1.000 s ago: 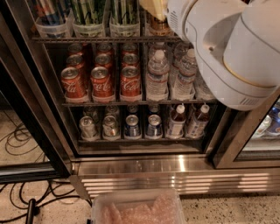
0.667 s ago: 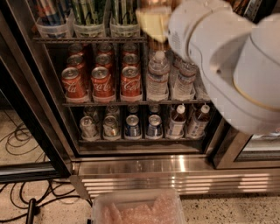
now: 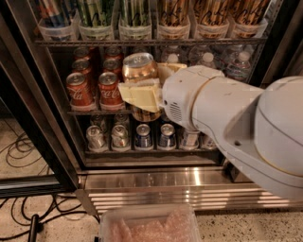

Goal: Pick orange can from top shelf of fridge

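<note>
The fridge (image 3: 38, 118) stands open in front of me, its wire racks full of drinks. My gripper (image 3: 147, 85) is out in front of the middle rack, shut on the orange can (image 3: 139, 68), a gold-orange can with a silver lid held upright between the cream fingers (image 3: 139, 97). The top shelf (image 3: 151, 41) runs across the top of the view, with clear trays of tall green-striped and orange-gold cans (image 3: 173, 12). My white arm (image 3: 236, 127) fills the right side and hides part of the lower racks.
Red Coca-Cola cans (image 3: 94, 85) and water bottles (image 3: 222, 61) stand on the middle rack. Silver and blue cans (image 3: 130, 137) stand on the bottom rack. A ribbed steel base (image 3: 156, 186), a clear tub (image 3: 151, 224) and floor cables (image 3: 23, 156) lie below.
The arm has drawn back and down from the top shelf with the orange can in the gripper; the can now hangs in front of the middle rack.
</note>
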